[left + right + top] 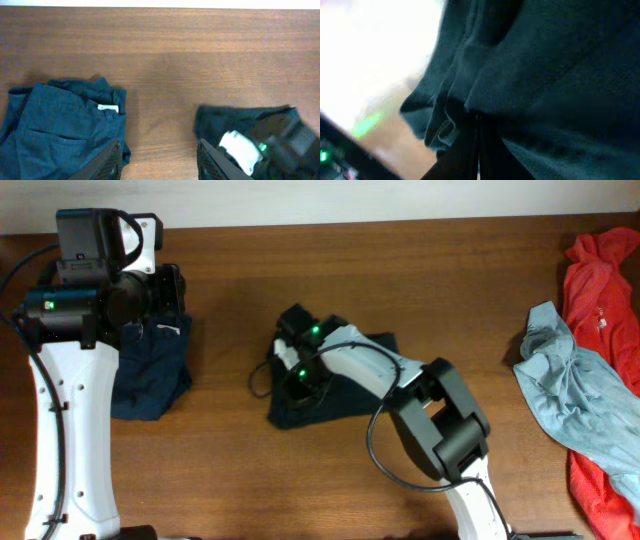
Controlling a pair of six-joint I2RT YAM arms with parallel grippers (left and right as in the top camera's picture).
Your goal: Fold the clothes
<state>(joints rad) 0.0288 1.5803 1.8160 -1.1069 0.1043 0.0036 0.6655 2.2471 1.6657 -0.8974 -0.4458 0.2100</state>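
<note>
left jaws: part open, empty, above the bench (200,60) | right jaws: closed on a bunched fold of the dark garment (340,405) at bench centre | folded dark-blue garment (150,370): flat under left arm | light-blue garment (565,395), red garment (600,290): heaped together, far right

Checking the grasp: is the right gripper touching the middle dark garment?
Touching. The right wrist view shows the right gripper shut, with a fold of the dark garment pinched between its tips.
</note>
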